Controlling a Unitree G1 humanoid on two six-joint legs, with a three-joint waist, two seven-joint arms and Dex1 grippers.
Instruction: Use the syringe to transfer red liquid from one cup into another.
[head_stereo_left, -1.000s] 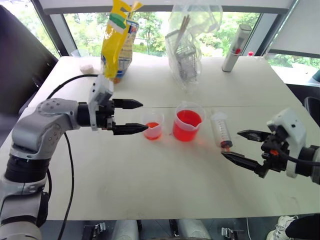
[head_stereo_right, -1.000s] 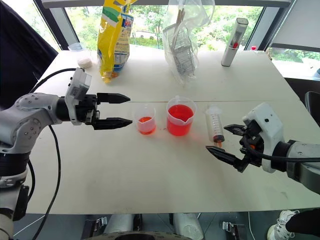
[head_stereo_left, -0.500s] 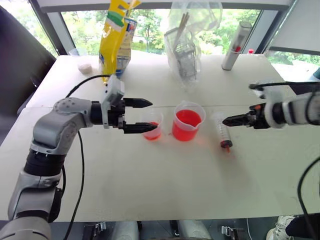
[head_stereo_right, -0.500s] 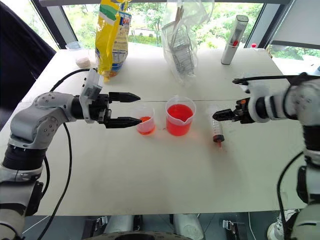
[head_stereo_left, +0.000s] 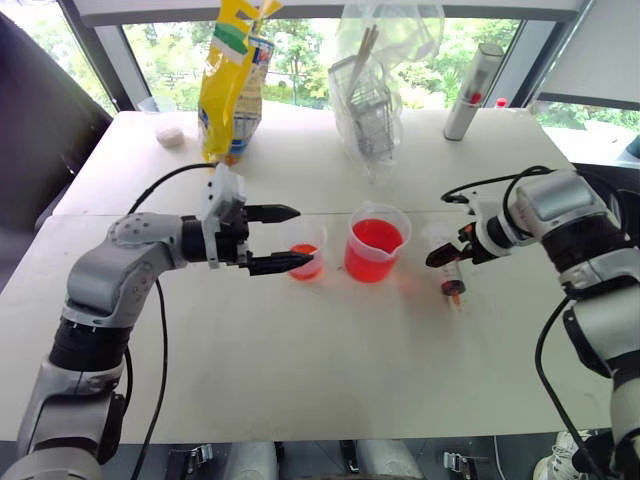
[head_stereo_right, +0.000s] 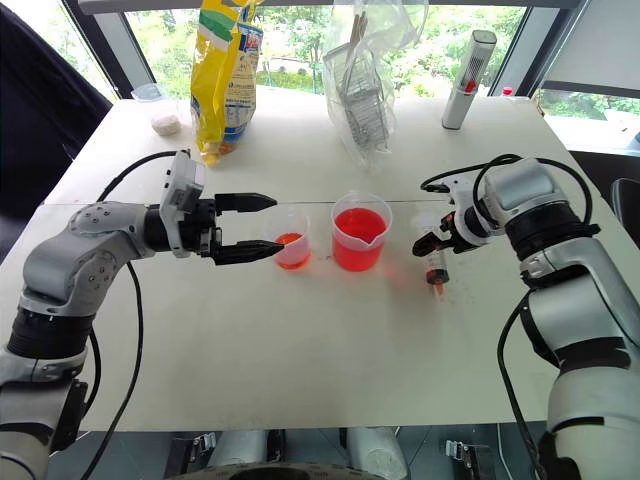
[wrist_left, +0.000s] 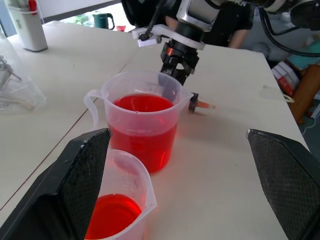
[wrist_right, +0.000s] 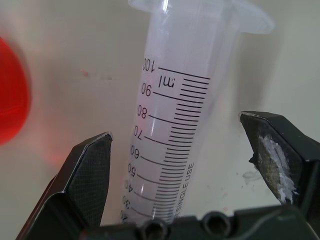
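right end effector poised over the syringe, left end effector beside the small cup

the right end effector (head_stereo_right: 437, 238) points steeply down with its black textured fingers spread wide, the syringe (wrist_right: 172, 135) lying flat on the pale surface (head_stereo_left: 330, 350) between them, untouched; its clear thick barrel carries printed graduation lines and its orange-red tip (head_stereo_left: 452, 292) points toward the robot. just to that end effector's left stands the larger clear cup (head_stereo_left: 377, 243), round and spouted, well filled with red liquid (head_stereo_left: 375, 236). the left end effector (head_stereo_left: 285, 238) is level, fingers apart, tips flanking the smaller clear cup (head_stereo_left: 306, 250) holding a shallow red pool.
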